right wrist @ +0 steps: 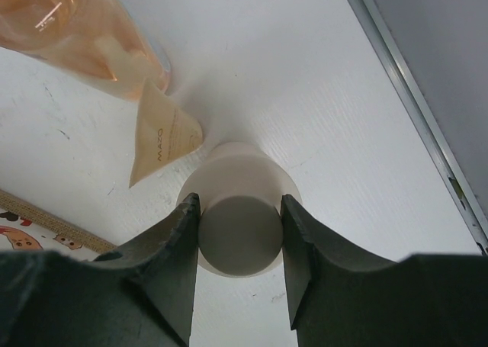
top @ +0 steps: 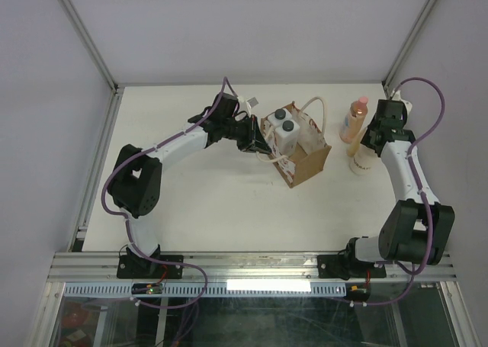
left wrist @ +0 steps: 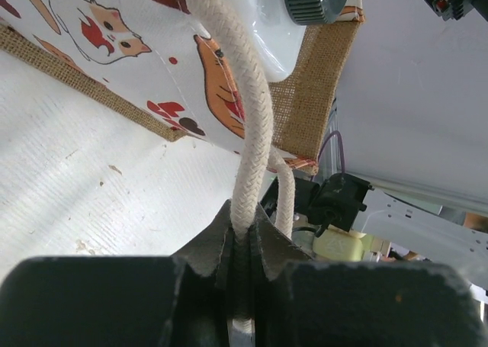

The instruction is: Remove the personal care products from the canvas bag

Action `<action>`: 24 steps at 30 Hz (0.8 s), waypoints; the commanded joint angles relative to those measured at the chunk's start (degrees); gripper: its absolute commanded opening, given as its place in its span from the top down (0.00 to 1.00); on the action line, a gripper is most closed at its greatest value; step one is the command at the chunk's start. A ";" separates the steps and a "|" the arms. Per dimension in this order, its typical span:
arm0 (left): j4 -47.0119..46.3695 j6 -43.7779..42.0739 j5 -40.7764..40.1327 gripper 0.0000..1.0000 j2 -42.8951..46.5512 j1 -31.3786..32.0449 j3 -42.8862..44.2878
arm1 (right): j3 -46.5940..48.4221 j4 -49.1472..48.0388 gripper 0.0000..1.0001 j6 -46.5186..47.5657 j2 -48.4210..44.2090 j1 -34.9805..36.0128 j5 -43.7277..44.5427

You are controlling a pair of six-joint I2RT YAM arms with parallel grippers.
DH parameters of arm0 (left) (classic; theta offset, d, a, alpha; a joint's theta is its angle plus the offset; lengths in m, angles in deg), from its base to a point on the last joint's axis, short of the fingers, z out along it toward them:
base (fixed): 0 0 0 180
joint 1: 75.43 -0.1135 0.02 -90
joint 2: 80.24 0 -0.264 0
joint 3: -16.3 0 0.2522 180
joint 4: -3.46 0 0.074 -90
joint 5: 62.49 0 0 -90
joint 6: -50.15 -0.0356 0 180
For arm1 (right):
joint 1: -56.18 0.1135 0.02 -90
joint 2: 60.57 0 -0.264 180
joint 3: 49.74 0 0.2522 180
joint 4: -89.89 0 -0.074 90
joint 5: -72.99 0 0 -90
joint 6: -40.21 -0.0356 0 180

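The canvas bag (top: pixel 305 160) stands upright mid-table, its printed side (left wrist: pixel 183 65) facing my left wrist camera. Two white squarish bottles with dark caps (top: pixel 284 122) stand inside it; one shows in the left wrist view (left wrist: pixel 274 19). My left gripper (top: pixel 259 141) (left wrist: pixel 244 225) is shut on the bag's near cream rope handle (left wrist: pixel 252 118). The peach-orange bottle (top: pixel 354 118) (right wrist: pixel 76 42) stands on the table right of the bag. The cream bottle (top: pixel 358 164) (right wrist: pixel 236 232) stands beside it. My right gripper (top: pixel 368 145) (right wrist: pixel 236 202) is shut on its cap from above.
White walls and metal frame posts enclose the table on the left, back and right. The right edge rail (right wrist: pixel 412 95) runs close to the cream bottle. A metal rail (top: pixel 252 267) with the arm bases lines the front edge. The bag's corner (right wrist: pixel 30 232) lies left of the right gripper.
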 commanded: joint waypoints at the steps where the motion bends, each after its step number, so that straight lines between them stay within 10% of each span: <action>1: -0.46 -1.33 1.10 1.00 -0.55 -0.06 2.86 | -0.14 -8.67 1.00 0.08 -2.10 -0.19 -0.11; 8: -0.51 -1.27 1.53 1.00 -0.83 -0.08 3.17 | -0.82 -7.83 1.00 1.15 -0.52 -0.18 -2.34; 16: -0.42 -1.05 1.35 1.00 -0.60 -0.02 3.41 | 2.16 -2.75 0.50 1.16 -1.49 -0.13 -2.28; 24: -0.51 -0.74 0.65 1.00 -0.06 0.01 3.21 | 6.38 3.70 0.36 2.40 -5.49 0.13 -3.28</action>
